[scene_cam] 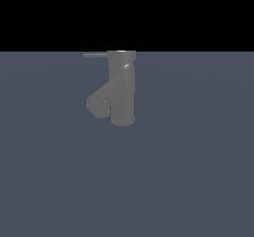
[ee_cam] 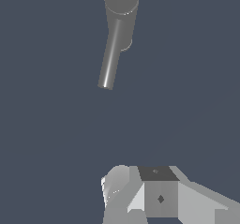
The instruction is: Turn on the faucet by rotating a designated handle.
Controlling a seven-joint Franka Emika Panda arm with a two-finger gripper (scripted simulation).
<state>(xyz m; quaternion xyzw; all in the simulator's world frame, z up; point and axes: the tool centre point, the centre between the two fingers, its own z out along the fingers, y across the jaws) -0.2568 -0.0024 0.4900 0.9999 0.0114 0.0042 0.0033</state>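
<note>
well short of the handle (ee_cam: 109, 59), jaws cropped by the wrist view's edge, spread impossible to tell

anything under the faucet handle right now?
Nothing under the handle: in the exterior view it projects from the faucet top rim over bare grey floor. The spout sits lower, beside it. The gripper is apart from it in the wrist view.

The faucet (scene_cam: 122, 87) looks matte grey metal, smooth; its handle (scene_cam: 95, 55) shows a soft sheen. The gripper (ee_cam: 140, 195) appears pale, smooth, faceted plastic.
</note>
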